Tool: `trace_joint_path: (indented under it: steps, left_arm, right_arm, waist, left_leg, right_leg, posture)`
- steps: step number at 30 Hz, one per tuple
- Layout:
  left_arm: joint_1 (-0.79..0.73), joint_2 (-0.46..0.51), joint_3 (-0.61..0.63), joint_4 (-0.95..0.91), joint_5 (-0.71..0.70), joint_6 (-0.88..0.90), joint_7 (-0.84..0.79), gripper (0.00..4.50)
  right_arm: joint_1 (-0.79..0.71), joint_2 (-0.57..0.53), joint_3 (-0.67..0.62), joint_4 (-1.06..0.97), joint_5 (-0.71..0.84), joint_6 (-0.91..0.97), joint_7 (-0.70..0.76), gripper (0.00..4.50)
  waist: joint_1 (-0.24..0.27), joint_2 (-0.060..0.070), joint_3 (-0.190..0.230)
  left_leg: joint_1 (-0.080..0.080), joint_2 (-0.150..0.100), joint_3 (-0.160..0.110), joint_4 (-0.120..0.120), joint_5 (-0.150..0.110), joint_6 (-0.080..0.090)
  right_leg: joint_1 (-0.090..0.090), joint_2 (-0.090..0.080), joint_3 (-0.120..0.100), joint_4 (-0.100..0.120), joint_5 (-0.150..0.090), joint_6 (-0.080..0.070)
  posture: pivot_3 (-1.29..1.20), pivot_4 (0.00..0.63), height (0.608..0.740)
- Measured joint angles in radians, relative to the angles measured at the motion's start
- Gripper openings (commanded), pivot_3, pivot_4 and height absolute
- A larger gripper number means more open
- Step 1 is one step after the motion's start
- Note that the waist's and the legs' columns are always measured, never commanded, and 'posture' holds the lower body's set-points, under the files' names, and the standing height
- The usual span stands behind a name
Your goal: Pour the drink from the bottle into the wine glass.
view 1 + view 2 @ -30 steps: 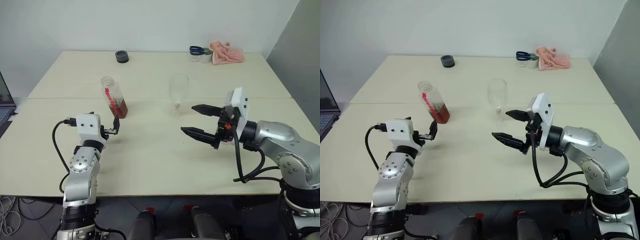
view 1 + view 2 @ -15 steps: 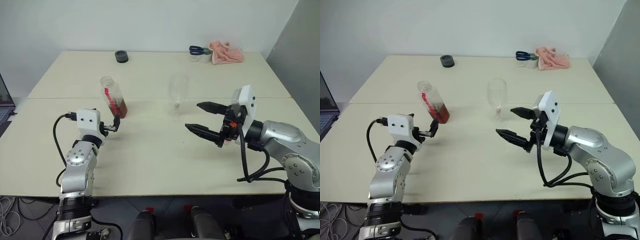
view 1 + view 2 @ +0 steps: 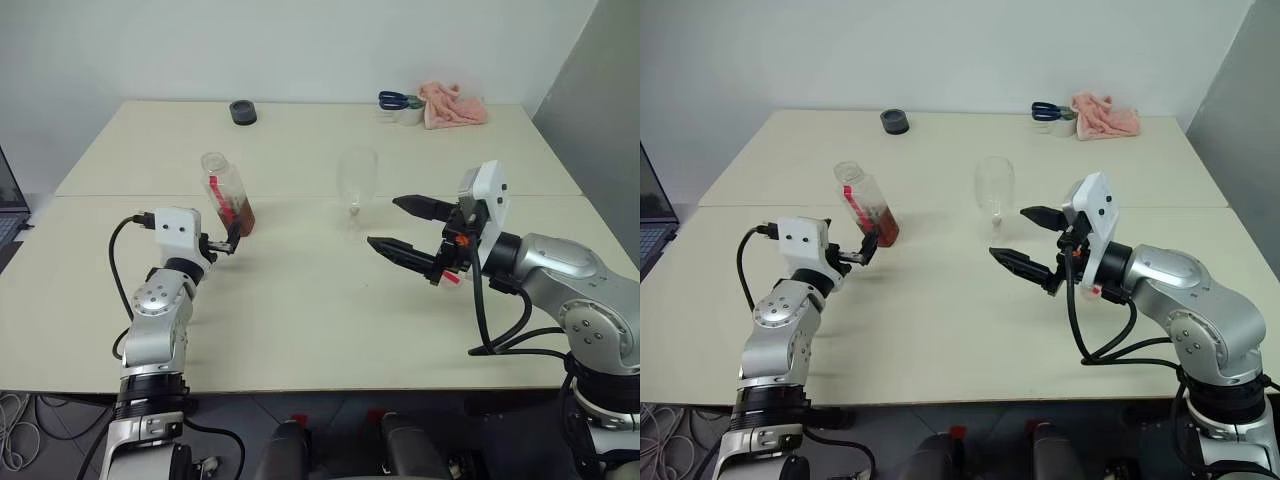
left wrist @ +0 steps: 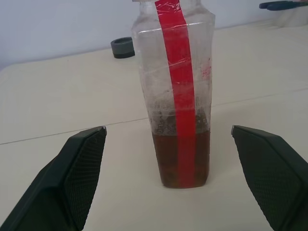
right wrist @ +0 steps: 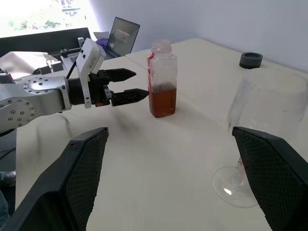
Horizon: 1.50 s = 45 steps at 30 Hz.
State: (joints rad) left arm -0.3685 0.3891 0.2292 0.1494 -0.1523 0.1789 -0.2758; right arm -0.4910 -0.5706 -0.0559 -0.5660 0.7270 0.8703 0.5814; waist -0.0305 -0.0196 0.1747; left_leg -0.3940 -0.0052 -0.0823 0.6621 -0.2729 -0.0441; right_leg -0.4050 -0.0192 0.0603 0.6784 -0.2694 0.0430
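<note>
The bottle (image 4: 178, 91) is placed upright on the left half of the cream table (image 3: 300, 300), a little in front of the seam that runs across the tabletop. No cap is seen on its wide neck, and a red strip runs down its side. The drink (image 4: 180, 159), an amber-brown liquid, fills only the lower part of the bottle.

The left gripper (image 3: 864, 250) is held level just in front of the bottle. Its two black fingers (image 4: 79, 163) are spread wide, and in the left wrist view the bottle is seen between them but further away, so it is not touched and not held.

The wine glass (image 3: 357, 178) is placed upright near the middle of the table, to the right of the bottle and well apart from it. It looks empty. Its round foot rests on the tabletop, as is seen in the right wrist view.

The right gripper (image 3: 400, 228) is held above the table, to the right of the glass and slightly nearer to the robot. It is pointed toward the left, its fingers are spread apart, and nothing is held between them.

At the far edge of the table, a small dark round object (image 3: 243, 112), scissors with blue handles (image 3: 396, 100) and a pink cloth (image 3: 453, 104) are seen.
</note>
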Motion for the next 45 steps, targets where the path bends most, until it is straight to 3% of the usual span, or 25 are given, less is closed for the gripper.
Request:
trace_joint_path:
  steps: [12, 26, 29, 36, 45]
  left_arm:
    - [-0.156, 0.008, -0.007, 0.259, 0.007, -0.125, -0.045, 4.50]
    - [-0.406, 0.022, -0.021, 0.747, 0.033, -0.391, -0.118, 4.50]
    - [-0.433, 0.022, -0.023, 0.808, 0.039, -0.429, -0.131, 3.93]
    - [-0.445, 0.024, -0.023, 0.858, 0.040, -0.472, -0.151, 1.89]
    - [-0.443, 0.024, -0.028, 0.856, 0.044, -0.474, -0.148, 1.75]
  right_arm:
    - [0.053, -0.003, -0.002, -0.001, -0.011, -0.043, -0.011, 4.37]
    - [0.021, -0.009, -0.002, -0.002, -0.001, -0.039, -0.045, 4.37]
    - [-0.004, -0.009, -0.003, -0.003, 0.003, -0.029, -0.063, 4.50]
    - [-0.010, -0.008, -0.004, -0.013, 0.024, -0.002, -0.099, 4.50]
    - [0.003, -0.009, -0.004, -0.022, 0.034, -0.001, -0.124, 4.50]
  waist:
    - [0.000, -0.001, 0.001]
    - [-0.001, -0.003, 0.002]
    - [-0.001, -0.003, 0.002]
    - [-0.001, -0.003, 0.002]
    - [-0.001, -0.003, 0.002]
  left_leg:
    - [0.000, 0.000, 0.000, 0.000, 0.000, 0.000]
    - [-0.002, -0.001, -0.001, 0.000, 0.000, 0.000]
    - [-0.002, 0.000, -0.001, 0.000, 0.000, 0.000]
    - [-0.003, 0.000, -0.002, 0.001, 0.000, 0.000]
    - [-0.003, -0.001, -0.002, 0.001, 0.000, 0.000]
  right_leg:
    - [0.000, 0.000, -0.001, 0.000, 0.000, 0.000]
    - [-0.001, 0.000, -0.002, 0.000, 0.000, 0.000]
    - [-0.001, 0.000, -0.002, 0.000, 0.000, 0.000]
    - [-0.001, 0.000, -0.003, 0.000, 0.000, 0.000]
    - [-0.001, 0.000, -0.003, 0.000, 0.000, 0.000]
  posture:
    - [0.00, 0.150, 0.740]
    - [0.00, 0.150, 0.740]
    - [0.00, 0.150, 0.740]
    - [0.00, 0.150, 0.740]
    - [0.00, 0.150, 0.740]
